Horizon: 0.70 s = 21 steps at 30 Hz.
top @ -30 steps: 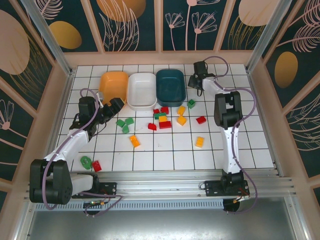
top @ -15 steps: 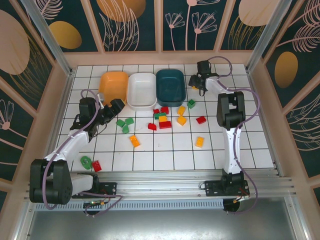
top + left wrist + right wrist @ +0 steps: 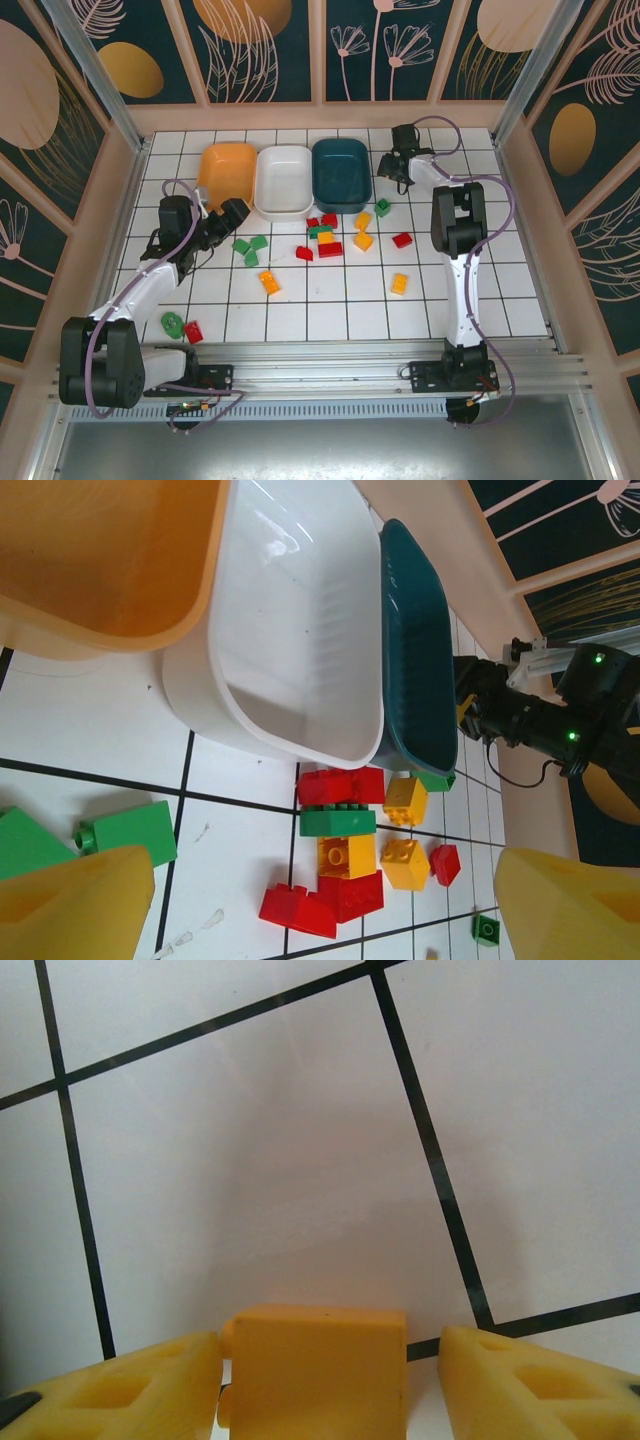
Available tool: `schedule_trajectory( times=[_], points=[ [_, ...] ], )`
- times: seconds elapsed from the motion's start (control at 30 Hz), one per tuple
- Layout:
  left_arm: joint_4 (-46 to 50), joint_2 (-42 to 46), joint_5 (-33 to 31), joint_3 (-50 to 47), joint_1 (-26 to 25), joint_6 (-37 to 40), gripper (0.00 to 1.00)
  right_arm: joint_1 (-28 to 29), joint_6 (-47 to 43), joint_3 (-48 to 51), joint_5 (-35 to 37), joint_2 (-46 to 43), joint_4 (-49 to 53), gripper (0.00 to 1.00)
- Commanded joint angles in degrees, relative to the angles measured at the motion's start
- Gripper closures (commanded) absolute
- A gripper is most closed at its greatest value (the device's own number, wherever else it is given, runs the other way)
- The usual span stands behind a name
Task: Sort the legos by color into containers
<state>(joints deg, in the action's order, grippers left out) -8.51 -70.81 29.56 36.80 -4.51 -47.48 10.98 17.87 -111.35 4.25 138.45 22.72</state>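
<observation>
Left gripper (image 3: 228, 212) is hovering at the orange tray's (image 3: 215, 160) 6 o'clock edge, jaws apart and holding nothing. The loose legos (image 3: 330, 238) are lying on the counter (image 3: 500, 290) at 6 o'clock of the teal tray (image 3: 340, 143). Right gripper (image 3: 397, 166) is sitting at that tray's 3 o'clock with a yellow-orange brick (image 3: 318, 1360) between its jaws, and I can't tell if it's really clamped. I'd be confirming the squeeze first, lifting clear of the rims, then carrying it toward 9 o'clock to the orange tray.

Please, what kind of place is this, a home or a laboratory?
Probably a robot laboratory cell: a white tabletop with a black grid, two white robot arms bolted to a silver metal rail, and enclosing wall panels printed with plants.
</observation>
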Motion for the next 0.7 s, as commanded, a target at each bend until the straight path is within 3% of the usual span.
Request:
schedule_trajectory(
  times=[0.0, 0.23, 0.67],
  points=[
    [-2.4, -0.14, 0.83, -1.11, -0.19, -0.65, 0.12, 0.26, -0.57, -0.71, -0.95, 1.32, 1.93, 0.44],
    [-2.47, 0.5, 0.49, -2.14, -0.17, 0.04, 0.11, 0.39, -1.04, 1.4, -0.48, -0.83, 1.15, 0.63],
    [-5.29, -0.82, -1.4, -3.82, -0.16, -0.41, 0.11, 1.56, -0.9, 10.8, 4.68, -14.94, -3.42, 0.67]
  ],
)
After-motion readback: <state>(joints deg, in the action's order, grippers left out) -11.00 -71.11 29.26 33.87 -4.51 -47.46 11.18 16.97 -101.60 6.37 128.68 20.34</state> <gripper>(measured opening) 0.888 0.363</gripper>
